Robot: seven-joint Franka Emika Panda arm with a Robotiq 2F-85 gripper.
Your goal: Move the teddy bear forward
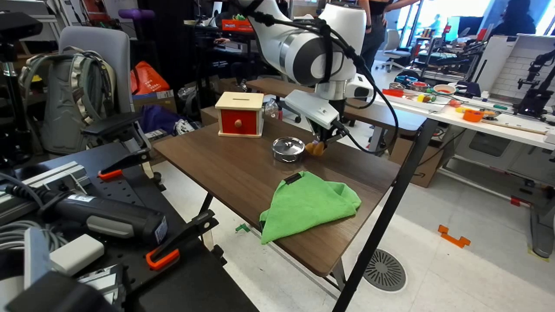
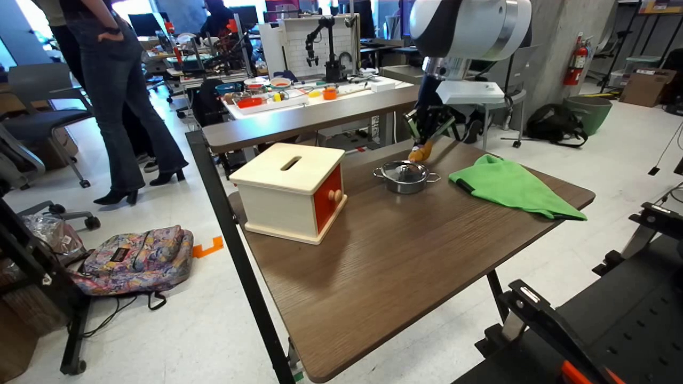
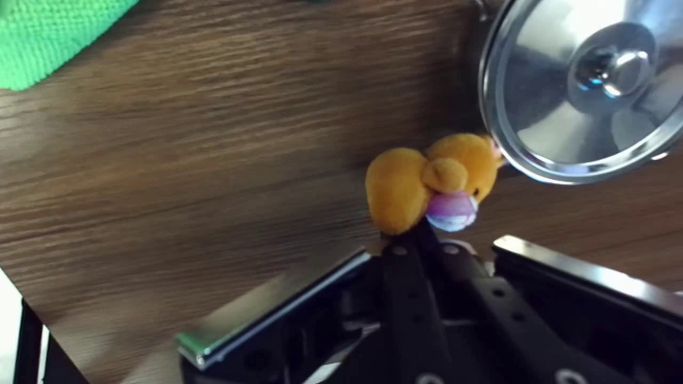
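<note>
A black, two-fingered metal gripper (image 3: 424,240) pinches the small, lumpy, orange-brown plush teddy bear (image 3: 438,176) just beside the round, shiny steel lidded pot (image 3: 579,101); whether the teddy bear touches the brown wood-grain table (image 2: 405,256), I cannot tell

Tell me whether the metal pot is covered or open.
Covered: a lid with a knob sits across the top of the pot.

in an exterior view, the pot (image 2: 405,185) stands on the table (image 2: 421,256), the box (image 2: 280,200) left of the pot, the cloth (image 2: 512,186) to its right, the teddy bear (image 2: 420,153) just behind it. in the wrist view, the teddy bear is at the pot's lower left, the cloth farther left.
</note>
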